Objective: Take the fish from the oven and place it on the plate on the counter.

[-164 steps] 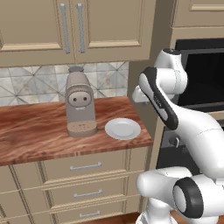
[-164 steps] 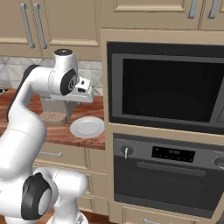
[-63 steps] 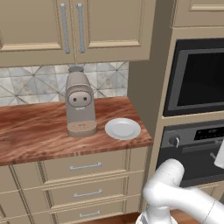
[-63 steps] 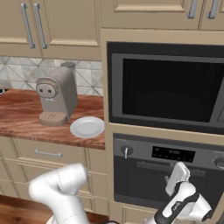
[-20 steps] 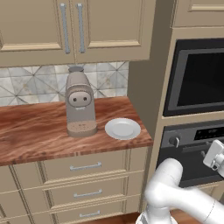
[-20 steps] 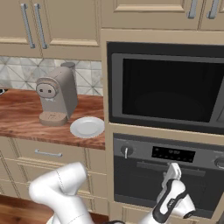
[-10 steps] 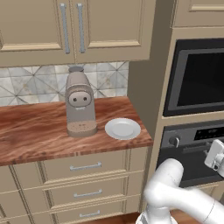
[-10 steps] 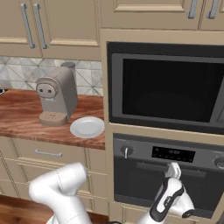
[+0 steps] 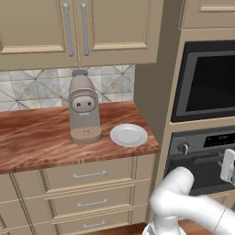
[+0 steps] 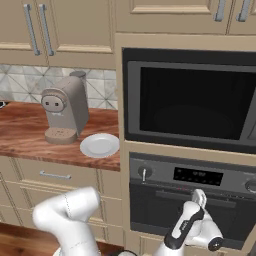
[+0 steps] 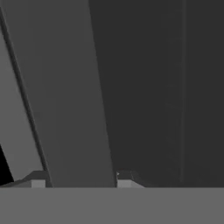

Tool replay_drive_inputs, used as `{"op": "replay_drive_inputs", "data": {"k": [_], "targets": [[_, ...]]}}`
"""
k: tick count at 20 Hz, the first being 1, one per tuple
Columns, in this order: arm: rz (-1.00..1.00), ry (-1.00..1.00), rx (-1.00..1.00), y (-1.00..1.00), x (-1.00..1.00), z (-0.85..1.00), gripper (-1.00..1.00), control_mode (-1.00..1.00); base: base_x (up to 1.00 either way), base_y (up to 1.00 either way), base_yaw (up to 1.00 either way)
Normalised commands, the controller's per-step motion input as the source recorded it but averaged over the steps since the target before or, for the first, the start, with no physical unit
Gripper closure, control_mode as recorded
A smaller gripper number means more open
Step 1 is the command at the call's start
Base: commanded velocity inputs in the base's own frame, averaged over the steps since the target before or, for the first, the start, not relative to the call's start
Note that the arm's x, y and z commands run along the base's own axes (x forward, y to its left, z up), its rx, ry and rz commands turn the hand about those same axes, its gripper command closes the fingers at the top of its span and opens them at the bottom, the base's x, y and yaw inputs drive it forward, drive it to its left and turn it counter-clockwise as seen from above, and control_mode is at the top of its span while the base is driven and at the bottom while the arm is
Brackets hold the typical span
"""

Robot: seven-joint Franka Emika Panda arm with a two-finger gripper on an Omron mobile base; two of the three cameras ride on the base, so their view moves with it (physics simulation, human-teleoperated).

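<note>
The oven (image 9: 202, 170) (image 10: 165, 210) sits low in the tall cabinet with its door only slightly open, so the fish is hidden. My gripper (image 10: 199, 195) (image 9: 228, 164) is at the door's horizontal handle (image 10: 167, 193). In the hand view the grey handle (image 11: 74, 109) runs between the two fingertips (image 11: 38, 179), which press on either side of it, shut on it. The white plate (image 9: 129, 135) (image 10: 100, 145) lies on the wood-grain counter (image 9: 36, 137) (image 10: 20, 132), off to the left of the oven and holding nothing.
A beige coffee machine (image 9: 84, 110) (image 10: 64, 107) stands on the counter just left of the plate. A black glass-fronted appliance (image 9: 209, 78) (image 10: 190, 105) is built in above the oven. Drawers (image 9: 87, 175) run under the counter, wall cabinets above it.
The hand has stayed at the oven door's handle, shifting only slightly. The door has tipped open slightly; the plate and coffee machine have not moved.
</note>
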Motion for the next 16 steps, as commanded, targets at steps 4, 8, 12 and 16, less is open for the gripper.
{"op": "replay_drive_inputs", "data": {"k": [4,8,12,16], "targets": [[-0.02,0.21,0.0,-0.31,-0.69,-0.68,1.0,-1.0,0.0,0.0,0.0],[-0.01,0.2,0.0,-0.31,-0.73,-0.71,1.0,-1.0,0.0,0.0,0.0],[0.0,0.15,0.0,-0.39,-0.9,-0.79,1.0,-1.0,0.0,0.0,0.0],[0.0,0.12,0.0,-0.38,-0.98,-0.88,1.0,-1.0,0.0,0.0,0.0]]}}
